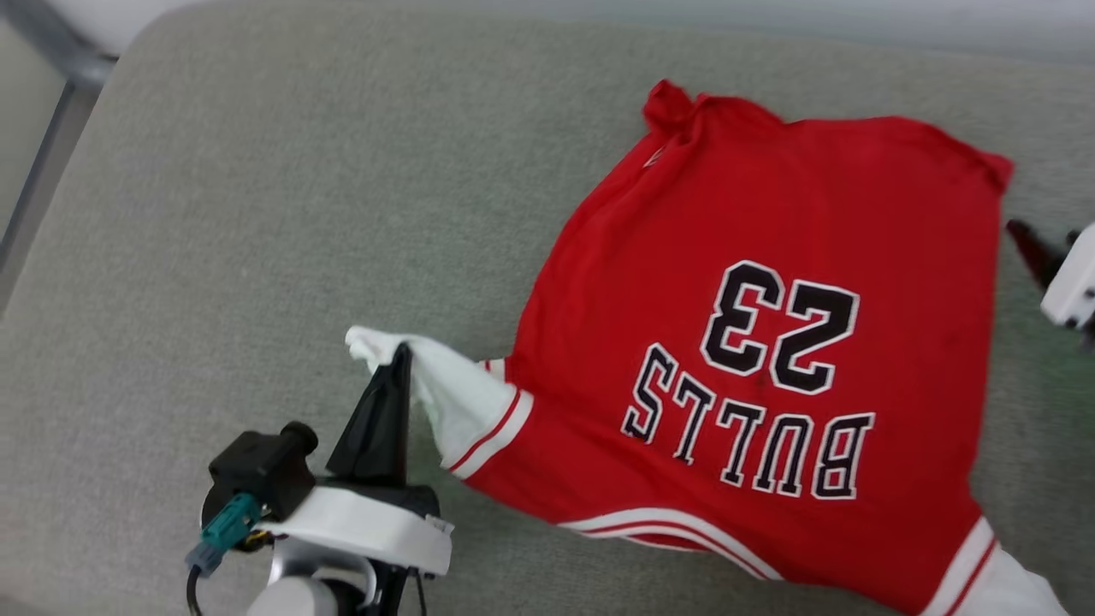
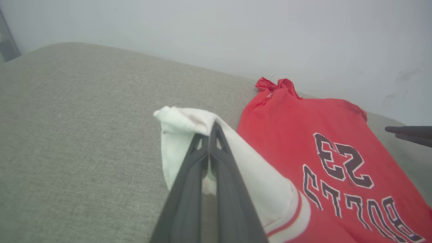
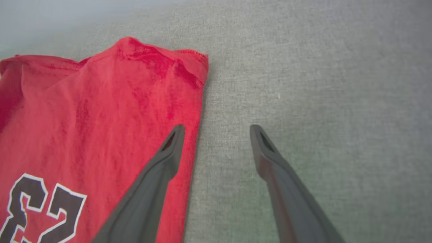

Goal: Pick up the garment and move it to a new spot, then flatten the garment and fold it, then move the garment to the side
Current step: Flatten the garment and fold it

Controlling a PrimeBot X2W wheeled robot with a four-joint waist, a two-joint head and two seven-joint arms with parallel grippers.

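Observation:
The garment (image 1: 753, 282) is a red jersey shirt with a black "23" and "BULLS" lettering, spread over the right half of a grey cushion, print facing up and reading upside down from my head. Its white sleeve (image 1: 445, 385) is pulled out to the left and lifted. My left gripper (image 1: 400, 352) is shut on that sleeve, whose cloth (image 2: 189, 125) drapes over the closed fingertips. My right gripper (image 3: 217, 130) is open just off the shirt's right edge, one finger over the red cloth (image 3: 101, 118), the other over bare cushion. It holds nothing.
The grey fabric cushion (image 1: 257, 222) stretches wide to the left of the shirt. A pale wall (image 2: 236, 30) runs behind the cushion's far edge. A grey metal frame (image 1: 51, 120) stands at the far left beyond the cushion's rounded corner.

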